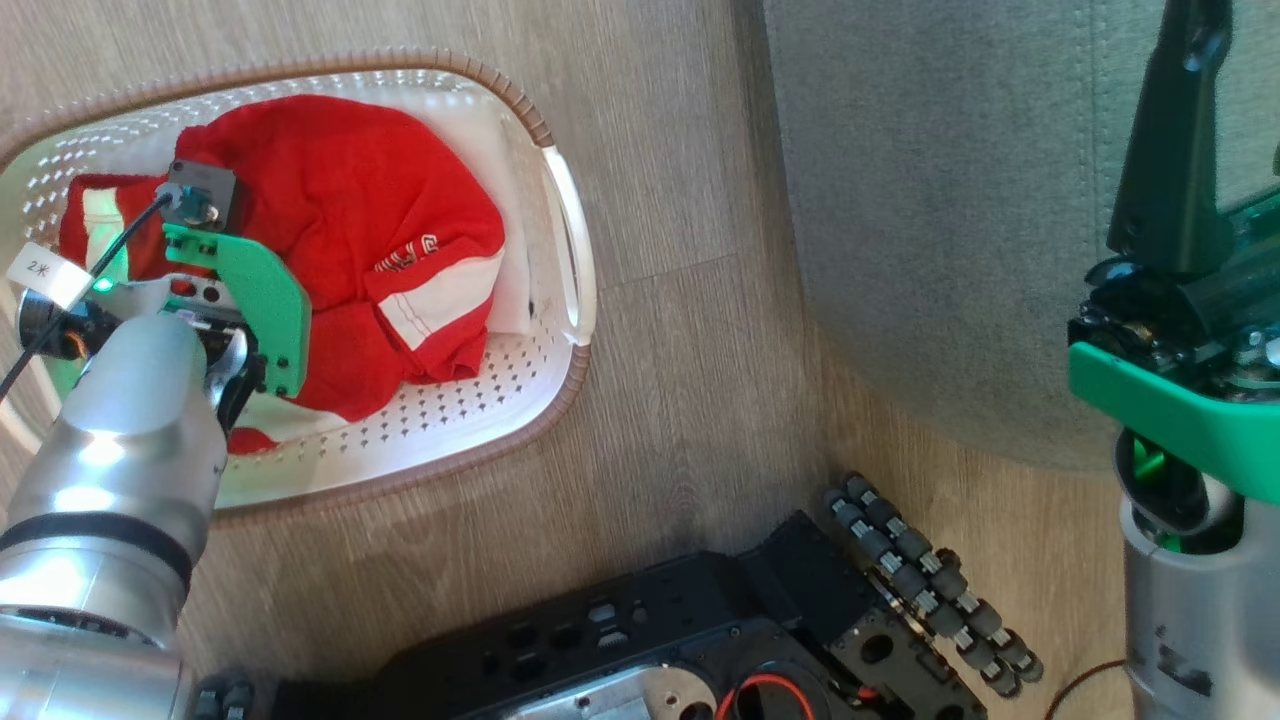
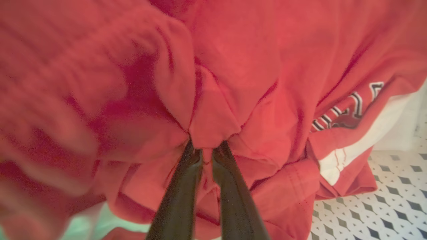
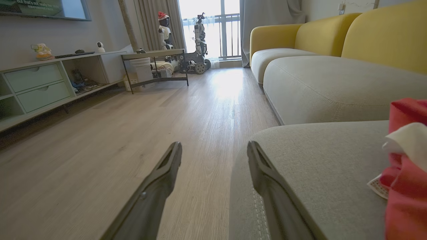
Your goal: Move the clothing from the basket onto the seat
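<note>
Left wrist view: the left hand is pressed together on a small raised fold of the clothing, pinching only that ridge of red fabric. In the head view the clothing lies heaped in the basket at 10 o'clock, with the seat at 2 o'clock across a strip of floor.

The pinch looks shallow, so the fold may slide out once the weight comes on. The heap also seems to be several tangled layers, and a lift could drag extra fabric over the rim, tip the light basket, or let a piece fall to the floor short of the seat.

The right hand is spread and holds nothing, at the seat's edge, with a red and white piece at 3 o'clock.

A white cable tag reads "2米". The white lettering on the clothing is creased and I cannot read it.
</note>
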Available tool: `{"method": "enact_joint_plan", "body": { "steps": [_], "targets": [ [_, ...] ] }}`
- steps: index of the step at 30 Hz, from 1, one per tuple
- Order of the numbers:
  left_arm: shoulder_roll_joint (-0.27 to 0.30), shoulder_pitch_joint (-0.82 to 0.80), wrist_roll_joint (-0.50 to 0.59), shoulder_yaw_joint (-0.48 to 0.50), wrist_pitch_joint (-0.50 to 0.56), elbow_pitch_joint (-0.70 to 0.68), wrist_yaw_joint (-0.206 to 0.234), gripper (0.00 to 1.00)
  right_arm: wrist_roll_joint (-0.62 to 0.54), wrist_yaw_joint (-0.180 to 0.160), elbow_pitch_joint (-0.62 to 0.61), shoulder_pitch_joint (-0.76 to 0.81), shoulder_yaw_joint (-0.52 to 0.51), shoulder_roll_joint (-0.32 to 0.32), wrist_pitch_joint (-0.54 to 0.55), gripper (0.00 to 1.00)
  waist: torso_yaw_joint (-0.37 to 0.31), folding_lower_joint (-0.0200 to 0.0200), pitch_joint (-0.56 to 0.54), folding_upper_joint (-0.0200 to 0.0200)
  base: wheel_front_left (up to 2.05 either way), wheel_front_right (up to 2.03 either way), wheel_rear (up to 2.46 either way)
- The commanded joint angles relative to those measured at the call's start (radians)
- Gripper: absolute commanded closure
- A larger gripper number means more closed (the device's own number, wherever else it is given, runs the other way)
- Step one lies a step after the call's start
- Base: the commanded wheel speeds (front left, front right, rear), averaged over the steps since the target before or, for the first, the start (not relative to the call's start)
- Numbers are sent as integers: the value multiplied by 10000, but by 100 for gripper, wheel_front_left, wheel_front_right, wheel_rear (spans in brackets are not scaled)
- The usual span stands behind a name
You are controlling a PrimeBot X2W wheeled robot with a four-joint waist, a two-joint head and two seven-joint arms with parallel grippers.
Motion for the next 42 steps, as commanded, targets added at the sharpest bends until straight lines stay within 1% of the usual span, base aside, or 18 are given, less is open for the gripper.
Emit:
{"method": "enact_joint_plan", "body": {
  "steps": [1,5,8,9,10,12,20,24,25,28,36,42],
  "targets": [
    [237,356,-109,142,-97,-31,-19,100,-44,-2,-280,225,200,105,-63,0,10,-1,-95,0,0,0,0],
    [207,427,-197,132,-255,-27,-47,100,-65,-2,-208,223,205,113,-63,0,32,-1,-312,0,0,0,0],
    [65,646,-339,125,-571,-22,-81,100,-55,-2,-27,219,221,118,-63,0,72,-1,-818,0,0,0,0],
    [65,646,-339,125,-571,-22,-81,100,-55,-2,-27,219,221,118,-63,0,72,-1,-818,0,0,0,0],
    [-46,817,-422,125,-834,-21,-96,100,-33,-2,58,261,197,121,-63,0,97,-1,-1167,0,0,0,0],
    [-98,908,-465,126,-976,-20,-104,100,-22,-2,107,293,176,121,-63,0,111,-1,-1351,0,0,0,0],
    [-550,1696,-812,-16,-1990,-44,-164,100,103,-2,605,616,115,-97,-63,0,422,-1,-3226,0,0,0,0],
    [-828,2074,-1072,-294,-2438,-326,-170,100,164,-2,871,874,144,-265,-63,0,662,-1,-4171,0,0,0,0],
    [-902,2252,-1236,-477,-2612,-526,-171,100,211,-2,1012,1010,149,-366,-63,0,791,-1,-4600,0,0,0,0],
    [-981,2513,-1542,-759,-2816,-883,-172,100,284,-2,1225,1224,136,-512,-63,0,1009,-1,-5229,0,0,0,0],
    [-881,3176,-2370,-1371,-3178,-1913,-173,100,491,-2,1716,1822,169,-899,-63,0,1504,-1,-6831,0,0,0,0],
    [-571,3339,-2672,-1480,-3286,-3016,-174,100,649,-2,1986,2264,263,-1132,-63,0,1819,-1,-7737,0,0,0,0]
  ]
}}
